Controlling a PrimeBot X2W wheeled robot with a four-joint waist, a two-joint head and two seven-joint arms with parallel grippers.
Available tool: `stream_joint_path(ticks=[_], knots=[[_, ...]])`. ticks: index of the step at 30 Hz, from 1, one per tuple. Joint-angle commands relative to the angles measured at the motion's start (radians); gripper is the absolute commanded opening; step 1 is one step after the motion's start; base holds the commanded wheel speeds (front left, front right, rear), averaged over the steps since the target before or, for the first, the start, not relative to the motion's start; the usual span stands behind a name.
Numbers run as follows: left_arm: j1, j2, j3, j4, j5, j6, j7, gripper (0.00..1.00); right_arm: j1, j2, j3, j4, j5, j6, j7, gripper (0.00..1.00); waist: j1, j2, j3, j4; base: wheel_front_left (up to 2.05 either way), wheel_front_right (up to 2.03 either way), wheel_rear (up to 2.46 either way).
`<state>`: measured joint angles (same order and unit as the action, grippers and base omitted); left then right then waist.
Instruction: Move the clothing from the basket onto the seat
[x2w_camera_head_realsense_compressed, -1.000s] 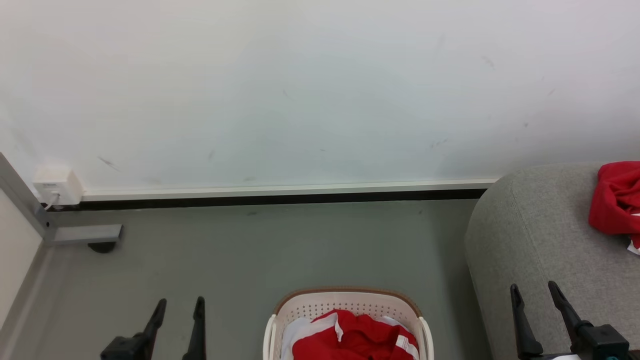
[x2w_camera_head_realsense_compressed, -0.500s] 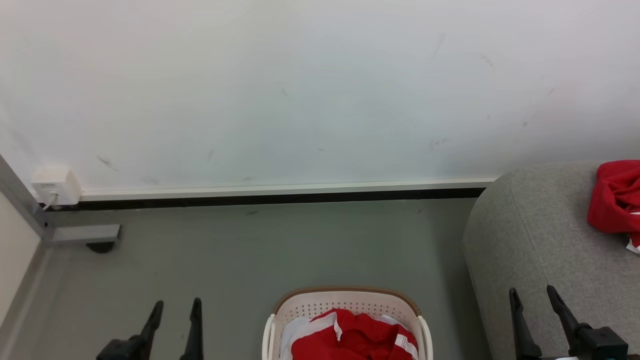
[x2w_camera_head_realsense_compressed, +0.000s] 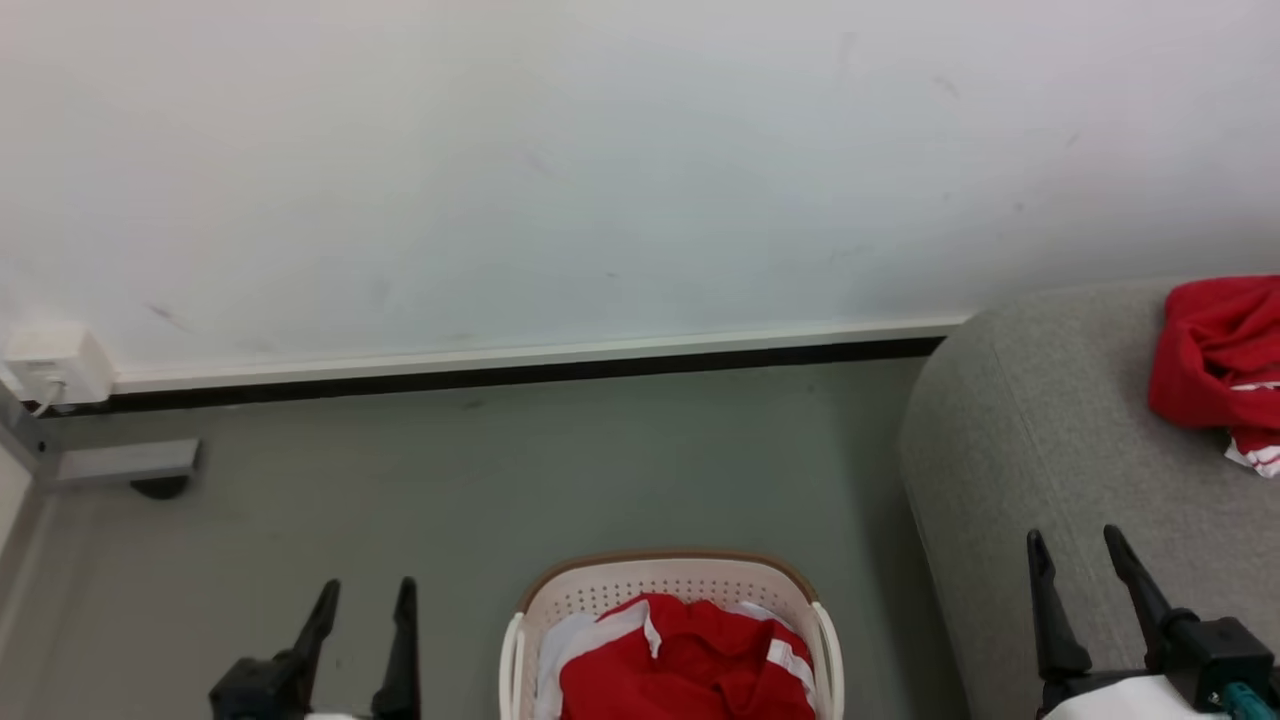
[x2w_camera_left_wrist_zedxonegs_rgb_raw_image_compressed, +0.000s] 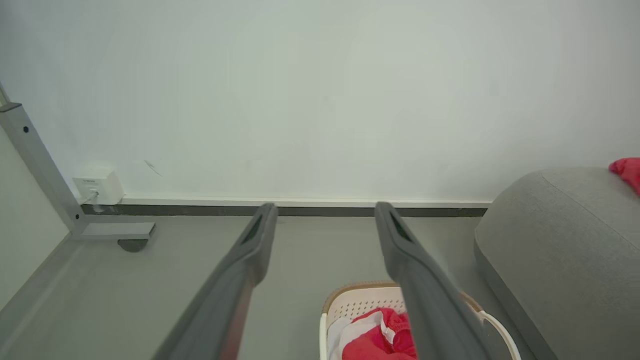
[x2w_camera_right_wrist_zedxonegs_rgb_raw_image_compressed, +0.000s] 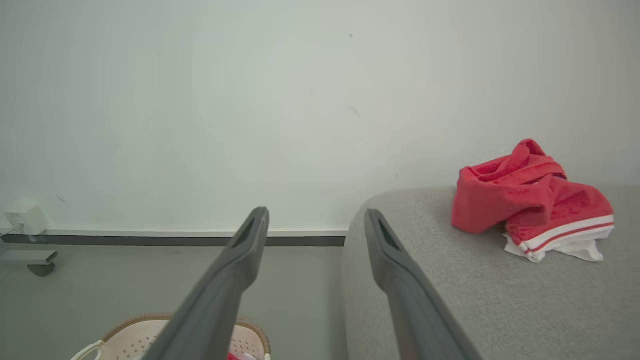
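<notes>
Head view: my left gripper (x2w_camera_head_realsense_compressed: 368, 585) is low on my left, over the floor. Its two fingers are apart and nothing is between them. My right gripper (x2w_camera_head_realsense_compressed: 1073, 536) is low on my right. Its fingers are apart and empty too. The basket (x2w_camera_head_realsense_compressed: 660, 557) stands on the floor between my two grippers. The red clothes (x2w_camera_head_realsense_compressed: 690, 665) lie bunched up inside it. The seat (x2w_camera_head_realsense_compressed: 1040, 430) is on my right, near my right gripper. One red piece (x2w_camera_head_realsense_compressed: 1205, 350) is already on it.

Left wrist view: I look along my open fingers. The basket is down and to the right, with the red clothes in it.

Right wrist view: the basket is down and to the left, at the bottom edge. The seat is just beside my open fingers.

I think my left gripper is a bit nearer the basket. It would have to go down and in toward the middle. The red clothes are a lump, so I can see no long way to line up with.
</notes>
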<state>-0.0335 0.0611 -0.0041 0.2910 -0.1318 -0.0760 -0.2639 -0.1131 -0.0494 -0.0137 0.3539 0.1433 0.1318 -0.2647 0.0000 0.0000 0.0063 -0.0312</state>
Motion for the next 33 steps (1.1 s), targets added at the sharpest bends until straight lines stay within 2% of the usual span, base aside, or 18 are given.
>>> stream_joint_path(ticks=[1, 11, 19, 26, 33], knots=[[-0.024, -0.001, -0.009, 0.005, 0.018, -0.008, -0.001, 1.00, -0.019, -0.002, -0.009, -0.013, 0.006, -0.002, 0.001, 1.00, 0.0000, 0.0000, 0.028, -0.025, 0.00, 0.00, 0.00], [-0.226, 0.006, -0.102, 0.057, 0.076, -0.040, -0.001, 1.00, -0.142, -0.002, -0.034, -0.102, 0.004, -0.002, 0.001, 1.00, 0.0000, 0.0000, 0.226, -0.135, 0.00, 0.00, 0.00], [-0.477, 0.024, -0.254, 0.244, 0.145, -0.052, 0.005, 1.00, -0.264, -0.001, -0.016, -0.190, 0.061, -0.002, 0.001, 1.00, 0.0000, 0.0000, 0.452, -0.206, 0.00, 0.00, 0.00], [-0.656, 0.030, -0.344, 0.440, 0.190, -0.054, 0.084, 1.00, -0.354, -0.001, 0.022, -0.244, 0.094, -0.002, 0.001, 1.00, 0.0000, 0.0000, 0.636, -0.250, 0.00, 0.00, 0.00], [-0.785, 0.045, -0.378, 0.605, 0.233, -0.040, 0.208, 1.00, -0.432, -0.001, 0.049, -0.286, 0.130, -0.002, 0.001, 1.00, 0.0000, 0.0000, 0.782, -0.280, 0.00, 0.00, 0.00]])
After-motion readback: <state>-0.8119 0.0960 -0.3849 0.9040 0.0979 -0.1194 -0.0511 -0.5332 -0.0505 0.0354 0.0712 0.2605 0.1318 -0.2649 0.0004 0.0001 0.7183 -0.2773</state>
